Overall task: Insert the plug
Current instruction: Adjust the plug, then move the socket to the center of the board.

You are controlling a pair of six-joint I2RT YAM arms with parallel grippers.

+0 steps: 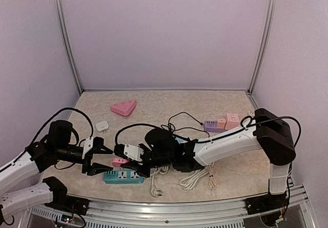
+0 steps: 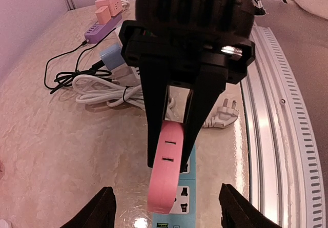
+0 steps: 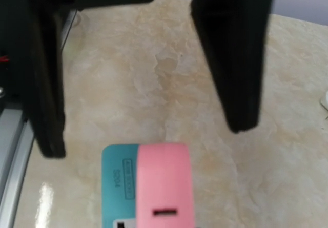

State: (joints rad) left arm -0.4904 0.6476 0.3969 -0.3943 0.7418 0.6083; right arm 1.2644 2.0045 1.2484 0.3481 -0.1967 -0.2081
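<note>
Top cam: right claw (image 1: 122, 159) is clamped on the pink plug (image 1: 119, 162), right over the teal power strip (image 1: 123, 176) near the table's (image 1: 205, 105) front edge. Left claw (image 1: 105, 159) is just beside it, jaws apart.

Left wrist: same grip up close, plug's lower end over the strip.

Right wrist: plug on top of the strip, left claw's fingers (image 3: 46, 84) spread wide beyond.

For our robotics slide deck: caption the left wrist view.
Black right gripper holds a pink rectangular plastic adapter over a teal plastic power strip; left gripper open.
</note>
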